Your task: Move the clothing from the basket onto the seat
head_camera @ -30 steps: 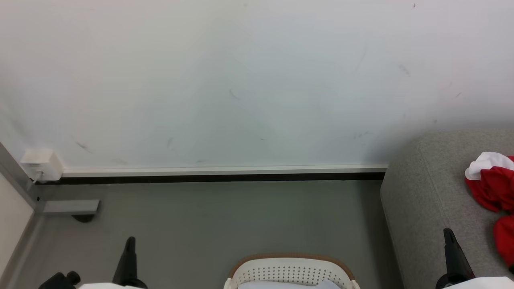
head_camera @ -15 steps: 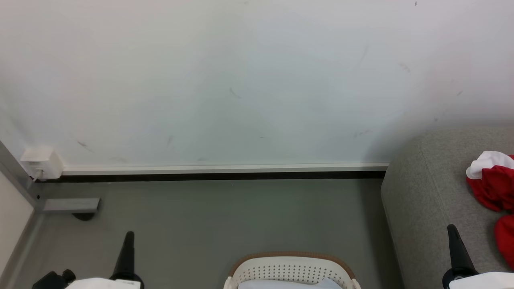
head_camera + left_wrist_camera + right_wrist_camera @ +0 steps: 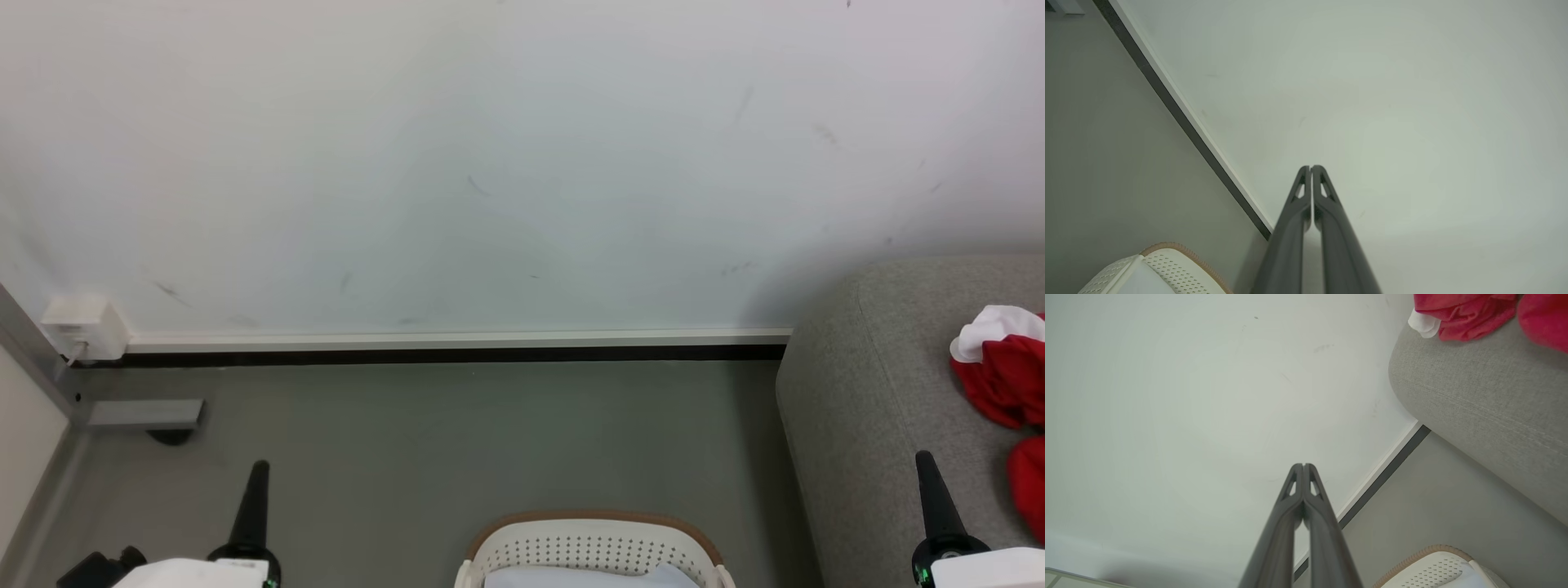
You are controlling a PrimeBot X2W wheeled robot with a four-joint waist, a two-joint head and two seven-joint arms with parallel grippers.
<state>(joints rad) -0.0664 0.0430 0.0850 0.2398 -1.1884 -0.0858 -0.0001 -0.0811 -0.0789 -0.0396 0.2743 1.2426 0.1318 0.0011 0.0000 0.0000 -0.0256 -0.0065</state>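
Observation:
Red clothing with white trim [image 3: 1006, 371] lies on the grey seat [image 3: 865, 392] at the right; the right wrist view shows the clothing [image 3: 1470, 310] on the seat [image 3: 1474, 392] too. The cream basket [image 3: 592, 551] with its tan rim sits on the floor at the bottom centre, with a pale inside showing; its edge appears as the basket [image 3: 1163, 269] in the left wrist view and the basket [image 3: 1433, 569] in the right wrist view. My left gripper [image 3: 255, 474] is shut and holds nothing, left of the basket. My right gripper [image 3: 927, 465] is shut and holds nothing, in front of the seat's side.
A white wall [image 3: 490, 163] with a dark skirting strip [image 3: 449, 355] runs behind the grey floor [image 3: 449, 441]. A white socket box [image 3: 82, 327] and a grey bracket [image 3: 143, 415] sit at the far left corner.
Both grippers have risen slightly in the head view, and the picture has shifted a little as the camera moved. The clothing, seat and basket keep their places.

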